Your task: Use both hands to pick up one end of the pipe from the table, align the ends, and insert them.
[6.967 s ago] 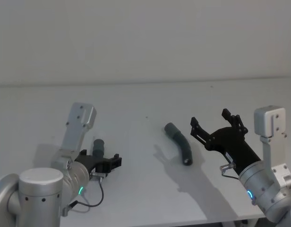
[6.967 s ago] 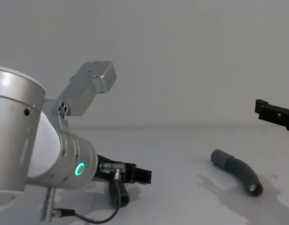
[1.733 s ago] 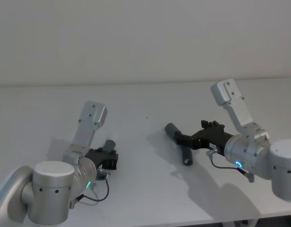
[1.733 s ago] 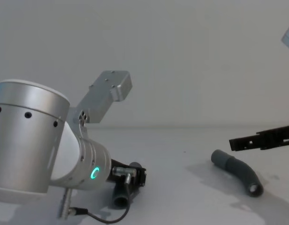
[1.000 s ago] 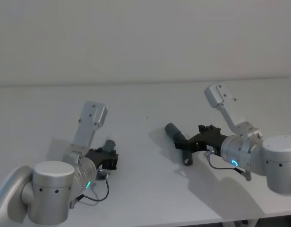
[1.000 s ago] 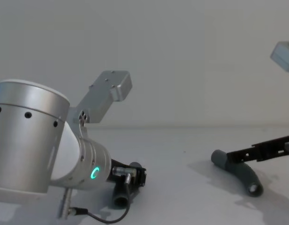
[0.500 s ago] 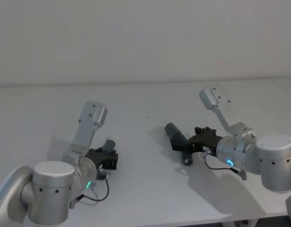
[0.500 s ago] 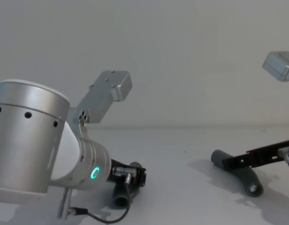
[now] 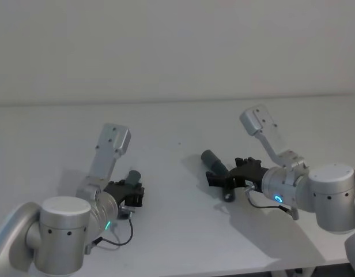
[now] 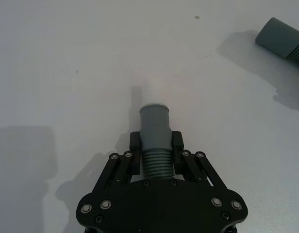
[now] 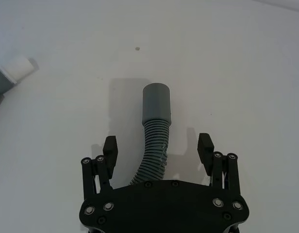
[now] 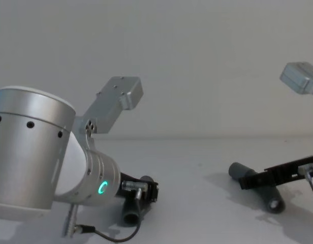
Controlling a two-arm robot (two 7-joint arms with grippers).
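Left pincer (image 10: 155, 143) is clenched on the ribs of the left hose piece (image 10: 154, 124) just behind its cuff, likely keeping the tip free for mating. Right pincer (image 11: 157, 142) is released and straddles the right hose piece (image 11: 157, 104), which lies on the counter (image 11: 246, 73), ready to grip.

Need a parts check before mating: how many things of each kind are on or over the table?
Hose pieces: 2, the left hose piece and the right hose piece.
Tools: 0.
Total: 2.
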